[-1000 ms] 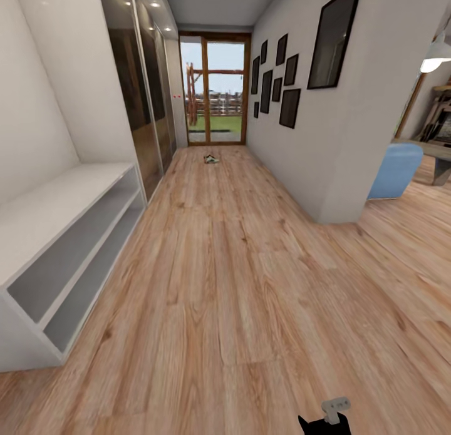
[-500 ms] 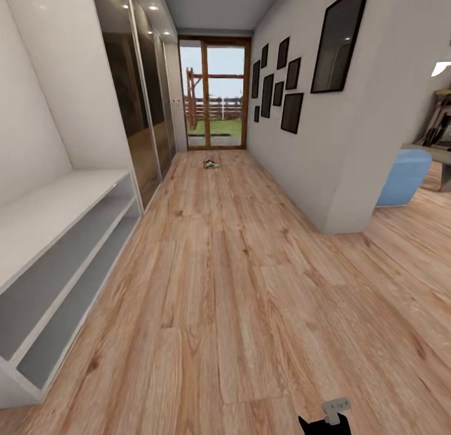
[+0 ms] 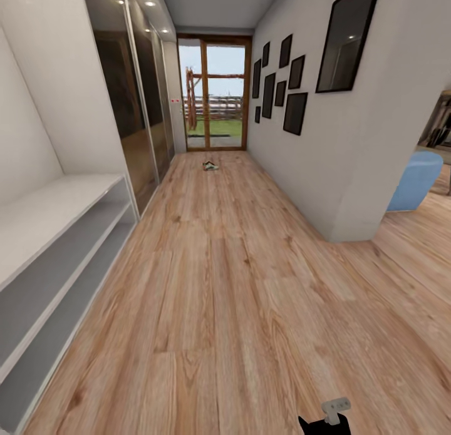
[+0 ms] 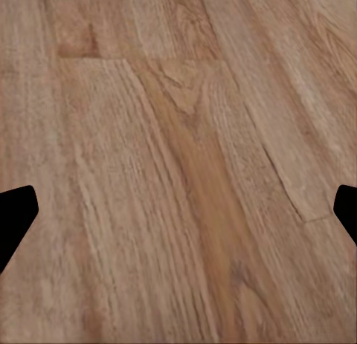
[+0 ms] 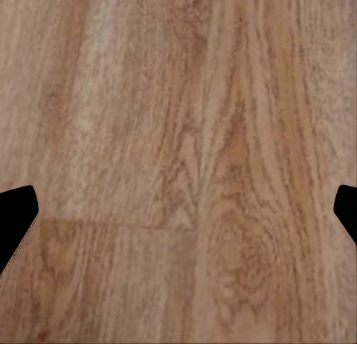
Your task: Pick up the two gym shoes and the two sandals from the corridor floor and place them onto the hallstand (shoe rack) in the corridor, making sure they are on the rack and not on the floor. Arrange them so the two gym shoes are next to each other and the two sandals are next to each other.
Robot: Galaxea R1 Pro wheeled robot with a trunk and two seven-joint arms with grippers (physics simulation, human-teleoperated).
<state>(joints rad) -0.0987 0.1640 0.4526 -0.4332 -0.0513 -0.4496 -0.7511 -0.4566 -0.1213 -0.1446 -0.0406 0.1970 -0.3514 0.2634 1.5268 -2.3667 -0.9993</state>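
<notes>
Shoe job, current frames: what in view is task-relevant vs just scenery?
Task-relevant:
- small shoe-like item on the floor far down the corridor; type too small to tell
- corridor floor
- low white shelf unit
- left gripper and right gripper, both open, empty

Scenery:
- black picture frames
- blue seat
- glass door

floor (image 3: 225, 285): bare planks, open down the corridor | left: low white shelf unit (image 3: 56, 247) and dark sliding doors (image 3: 134, 109) line the wall | right: wall corner (image 3: 357, 191) juts out, blue seat (image 3: 416, 181) beyond | far end: small shoe-like thing (image 3: 210, 166) before glass door (image 3: 213, 94)
</notes>
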